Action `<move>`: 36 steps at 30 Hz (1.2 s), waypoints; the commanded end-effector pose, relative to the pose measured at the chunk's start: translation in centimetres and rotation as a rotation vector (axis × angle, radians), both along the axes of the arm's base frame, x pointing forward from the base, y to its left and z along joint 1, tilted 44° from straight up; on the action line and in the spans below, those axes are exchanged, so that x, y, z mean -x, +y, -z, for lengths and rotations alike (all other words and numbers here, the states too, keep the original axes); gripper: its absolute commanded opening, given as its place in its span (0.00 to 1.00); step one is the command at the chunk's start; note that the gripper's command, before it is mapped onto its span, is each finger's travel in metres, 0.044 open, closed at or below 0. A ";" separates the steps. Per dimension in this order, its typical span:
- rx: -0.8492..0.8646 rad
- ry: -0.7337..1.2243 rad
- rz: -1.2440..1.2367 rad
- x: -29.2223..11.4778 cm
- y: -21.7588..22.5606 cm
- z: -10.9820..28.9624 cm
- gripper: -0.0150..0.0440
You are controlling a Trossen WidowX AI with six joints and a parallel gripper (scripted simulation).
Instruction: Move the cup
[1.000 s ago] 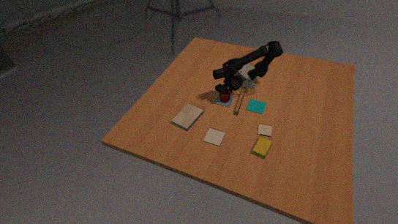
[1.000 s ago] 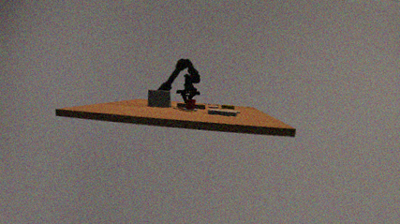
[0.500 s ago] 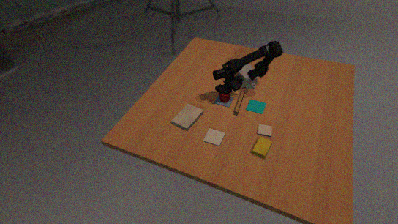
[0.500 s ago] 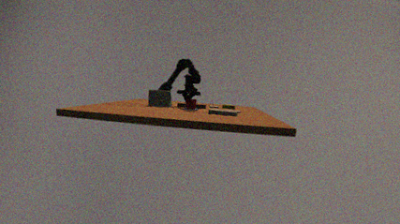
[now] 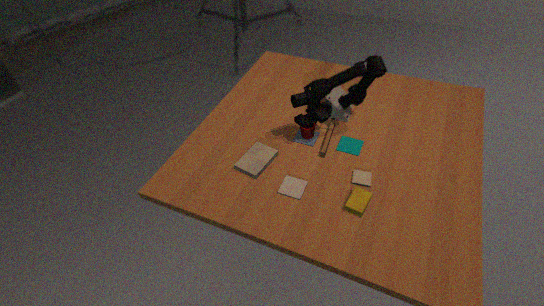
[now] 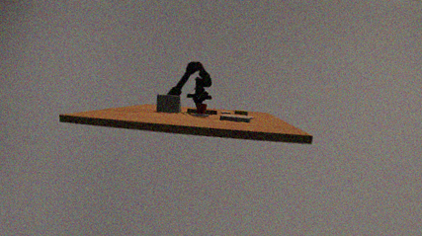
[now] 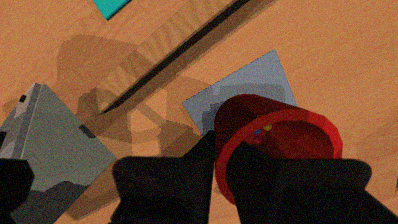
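The red cup (image 5: 307, 132) (image 6: 202, 108) (image 7: 235, 115) is at the blue-grey pad (image 5: 311, 143) (image 7: 250, 75), mouth up; whether its base touches the pad is hard to tell. Blue and yellow marbles (image 7: 257, 132) show inside it. My gripper (image 5: 306, 123) (image 6: 200, 104) (image 7: 218, 135) is shut on the cup's wall, one finger outside and one inside the mouth. The inside finger hides part of the interior. The teal pad (image 5: 350, 145) (image 7: 111, 7) lies across a low wooden bar from the cup.
The low wooden bar (image 5: 327, 137) (image 7: 165, 45) stands between the pads. A grey block (image 6: 168, 103) (image 7: 65, 145) stands near the arm's base. A flat pale box (image 5: 257, 159) (image 6: 236, 118), two pale tiles (image 5: 293, 186) (image 5: 361, 177) and a yellow block (image 5: 358, 200) lie farther out.
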State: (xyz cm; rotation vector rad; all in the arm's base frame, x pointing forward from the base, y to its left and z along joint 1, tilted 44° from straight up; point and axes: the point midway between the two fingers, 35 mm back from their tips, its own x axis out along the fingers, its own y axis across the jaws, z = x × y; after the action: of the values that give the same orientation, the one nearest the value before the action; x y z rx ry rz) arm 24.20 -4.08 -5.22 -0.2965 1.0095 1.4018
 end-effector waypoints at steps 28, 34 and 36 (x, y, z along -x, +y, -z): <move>0.002 -0.006 0.007 -0.9 -3.2 -3.4 0.25; 0.002 -0.006 0.007 -0.9 -3.2 -3.5 0.25; 0.002 -0.006 0.007 -0.9 -3.0 -3.6 0.25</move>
State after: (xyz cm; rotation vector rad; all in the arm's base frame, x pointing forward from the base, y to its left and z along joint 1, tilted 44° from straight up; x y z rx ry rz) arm 25.06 -7.24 -1.76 -0.2992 1.0065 1.3948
